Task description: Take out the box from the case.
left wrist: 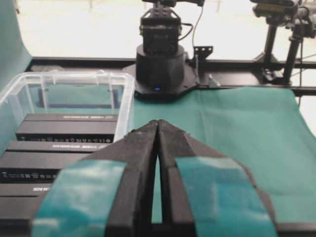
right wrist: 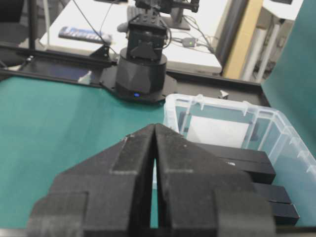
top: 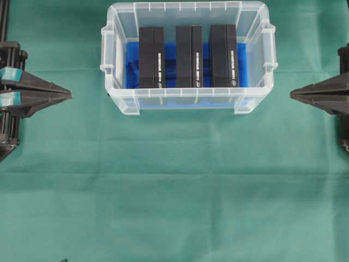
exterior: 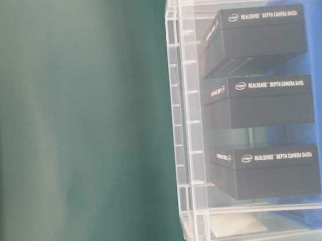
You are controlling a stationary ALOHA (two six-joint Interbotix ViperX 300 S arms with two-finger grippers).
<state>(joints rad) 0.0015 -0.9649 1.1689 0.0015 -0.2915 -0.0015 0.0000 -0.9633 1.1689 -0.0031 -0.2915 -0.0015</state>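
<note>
The case [top: 112, 82] is a clear plastic bin with a blue bottom, standing at the top middle of the green cloth. Three black boxes stand side by side inside it: left box [top: 151, 57], middle box [top: 188, 56], right box [top: 224, 55]. They also show through the case wall [exterior: 186, 124] in the table-level view, and partly in both wrist views [left wrist: 69, 129] [right wrist: 242, 159]. My left gripper [top: 70, 95] rests shut at the left edge, pointing at the case. My right gripper [top: 292, 93] rests shut at the right edge. Both hold nothing [left wrist: 157, 122] [right wrist: 154, 126].
Green cloth [top: 174, 185] covers the table in front of the case. The opposite arm's black base [left wrist: 160, 64] stands at the cloth's far edge in the left wrist view, and the other base [right wrist: 140, 69] in the right wrist view.
</note>
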